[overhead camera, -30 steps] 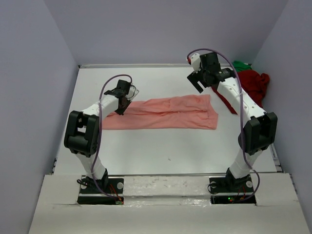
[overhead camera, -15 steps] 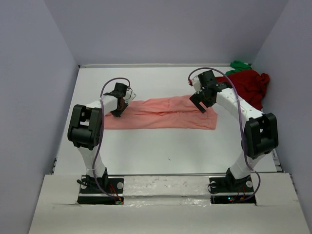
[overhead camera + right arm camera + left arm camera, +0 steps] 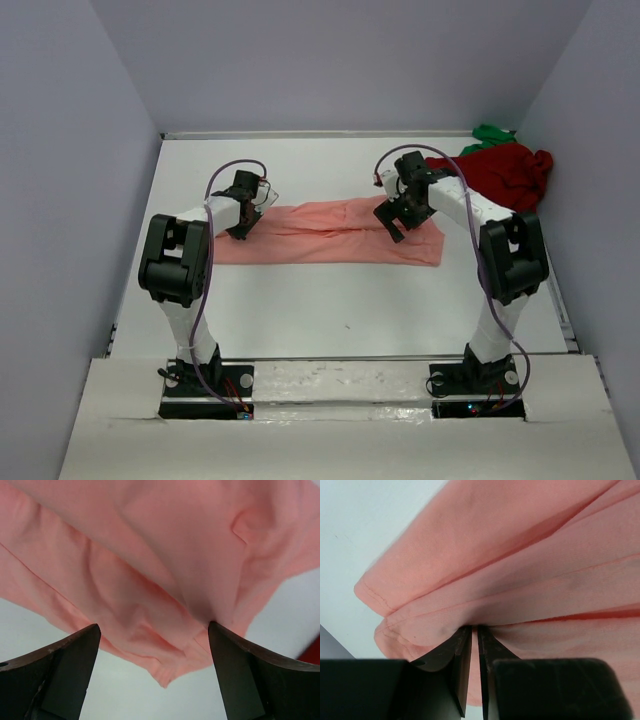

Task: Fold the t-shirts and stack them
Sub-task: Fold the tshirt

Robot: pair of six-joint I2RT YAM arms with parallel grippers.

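- My left gripper (image 3: 475, 631) is clenched almost to nothing on a thin fold of the salmon-pink t-shirt (image 3: 320, 235). A sliver of pink cloth shows between the two dark tips, right at the shirt's left end.
- That grip looks the same as a second ago. The left wrist has only drawn a touch nearer the shirt's corner, and the left elbow has hardly moved.
- My right gripper (image 3: 392, 224) is released, with its fingers (image 3: 70, 665) spread wide and pink cloth filling the gap between them. Nothing is pinched there.
- The big change is on that side. A second ago the right gripper hung high near the far right of the table (image 3: 350, 310), above the shirt's far corner. Half a second ago it was coming down, and now it sits low over the right part of the shirt, a little in from the right end.
- The salmon-pink t-shirt lies as a long flat band across the middle of the table, left to right, with lengthwise creases. Its outline has hardly shifted.
- The dark red t-shirt (image 3: 505, 170) is heaped in the far right corner, close beside the pink one. More of it shows now that my right arm has moved off it.
- The green t-shirt (image 3: 492, 132) peeks out as a small crumple just behind the red heap, unmoved.
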